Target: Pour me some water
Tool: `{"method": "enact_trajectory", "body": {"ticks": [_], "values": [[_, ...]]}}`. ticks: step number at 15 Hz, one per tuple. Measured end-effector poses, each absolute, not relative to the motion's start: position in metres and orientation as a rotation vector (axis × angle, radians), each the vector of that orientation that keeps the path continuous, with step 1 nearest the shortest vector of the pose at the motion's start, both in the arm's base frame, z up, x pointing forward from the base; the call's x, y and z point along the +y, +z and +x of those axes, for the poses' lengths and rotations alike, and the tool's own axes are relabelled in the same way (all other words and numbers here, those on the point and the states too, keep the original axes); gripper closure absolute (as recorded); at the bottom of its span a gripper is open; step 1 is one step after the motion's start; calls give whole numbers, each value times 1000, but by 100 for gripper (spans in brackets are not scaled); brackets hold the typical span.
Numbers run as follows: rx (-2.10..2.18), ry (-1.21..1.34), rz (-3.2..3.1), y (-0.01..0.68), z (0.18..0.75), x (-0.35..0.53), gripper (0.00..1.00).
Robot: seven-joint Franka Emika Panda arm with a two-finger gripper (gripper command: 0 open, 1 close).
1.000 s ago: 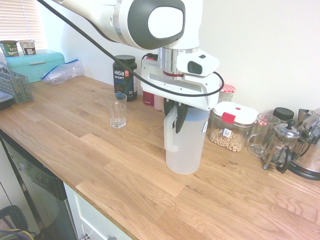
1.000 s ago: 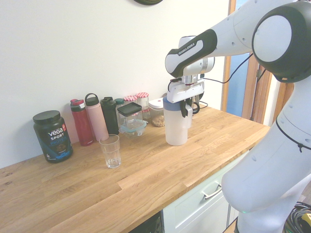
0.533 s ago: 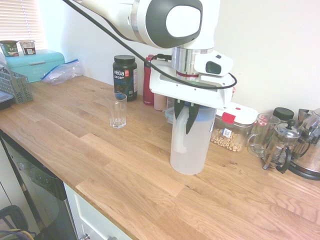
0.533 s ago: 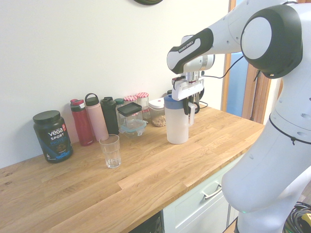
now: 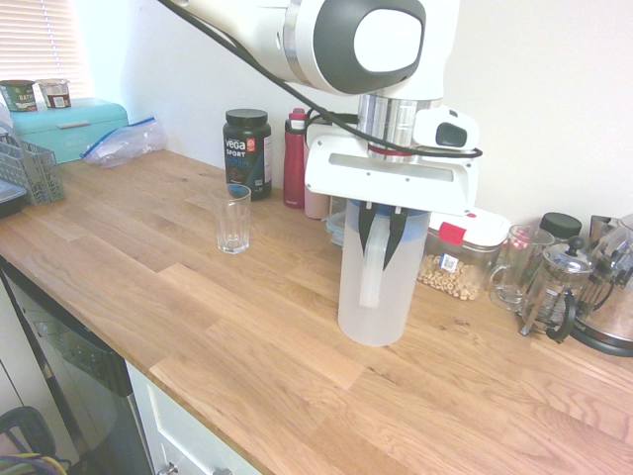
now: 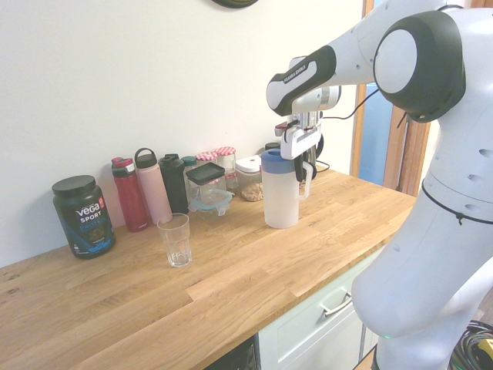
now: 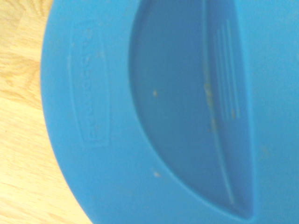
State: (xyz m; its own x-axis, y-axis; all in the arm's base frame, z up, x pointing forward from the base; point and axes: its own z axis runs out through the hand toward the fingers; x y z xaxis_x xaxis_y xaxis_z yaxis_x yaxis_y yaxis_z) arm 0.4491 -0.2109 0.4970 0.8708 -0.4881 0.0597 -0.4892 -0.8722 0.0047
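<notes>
Wooden kitchen counter (image 5: 148, 297): grasp step, we judge.
Black two-finger gripper (image 5: 382, 236) straddles the handle of the upright frosted blue-lidded plastic jug (image 5: 376, 287); closure we cannot tell. Next: lift, carry left to the clear glass tumbler (image 5: 233, 219).

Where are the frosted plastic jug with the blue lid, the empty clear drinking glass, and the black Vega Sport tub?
Frosted translucent plastic jug with blue lid (image 5: 374, 297): first exterior view, lower body wall.
Empty clear drinking glass (image 6: 176, 240): second exterior view, mid side wall.
Black Vega Sport tub (image 6: 83, 216): second exterior view, front label.
</notes>
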Motion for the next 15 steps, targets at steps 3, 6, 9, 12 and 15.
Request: {"method": "enact_trajectory", "body": {"ticks": [3,6,9,12,15], "values": [[-799,89,3016,497,449,-211,0],[-796,85,3011,496,449,-210,0],[-798,69,3015,500,443,-208,0],[-822,26,3022,512,428,-208,0],[-871,40,3019,543,401,-201,0]]}}
